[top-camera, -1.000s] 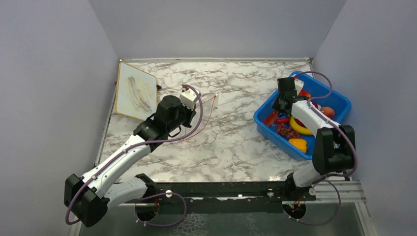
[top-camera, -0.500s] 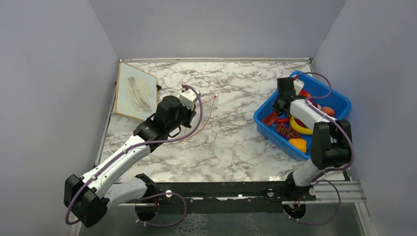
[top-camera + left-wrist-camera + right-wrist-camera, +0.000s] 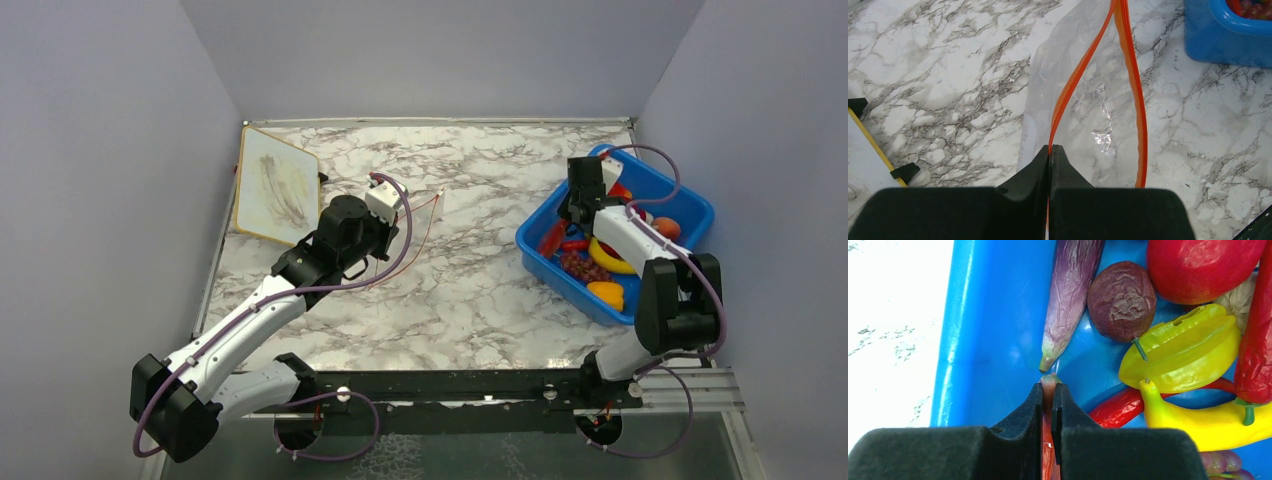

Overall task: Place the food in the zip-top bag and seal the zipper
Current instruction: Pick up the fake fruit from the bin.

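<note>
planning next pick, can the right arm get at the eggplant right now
Likely reachable: the eggplant lies uncovered just beyond the right gripper, but its jaws are shut on a thin red piece.

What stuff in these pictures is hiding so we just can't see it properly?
- Right wrist view: the jaws of the right gripper cover most of the red piece they pinch, so its kind is unclear.
- Left wrist view: the zipper runs off the top edge.
- Top view: the zip-top bag is too clear to outline.

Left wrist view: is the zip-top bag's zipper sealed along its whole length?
No, the two orange strips of the zipper bow apart across the zip-top bag, with the left gripper pinching one.
</note>
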{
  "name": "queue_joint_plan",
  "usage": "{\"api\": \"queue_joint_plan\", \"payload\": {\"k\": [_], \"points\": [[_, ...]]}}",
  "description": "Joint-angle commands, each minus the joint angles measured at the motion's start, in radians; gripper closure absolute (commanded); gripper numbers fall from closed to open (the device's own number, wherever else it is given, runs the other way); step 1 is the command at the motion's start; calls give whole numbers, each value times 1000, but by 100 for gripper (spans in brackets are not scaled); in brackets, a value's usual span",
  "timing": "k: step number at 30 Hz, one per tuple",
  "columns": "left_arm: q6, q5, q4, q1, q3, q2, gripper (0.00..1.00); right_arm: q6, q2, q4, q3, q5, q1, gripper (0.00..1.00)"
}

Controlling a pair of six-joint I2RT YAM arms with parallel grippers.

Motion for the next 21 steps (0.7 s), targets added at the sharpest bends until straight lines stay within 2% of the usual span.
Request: {"api": "queue_joint_plan", "payload": {"k": [1,14,21], "points": [[3,22,25,2,-11,-16,100,-16,-73,15,-8,11,-8,99],[-4,27,27,3,-9,-8,100,-131,-355,24,27,-52,-8,99],[-19,55,35,3,-8,4,100,-136,-448,10,85,-204,-6,99]]}}
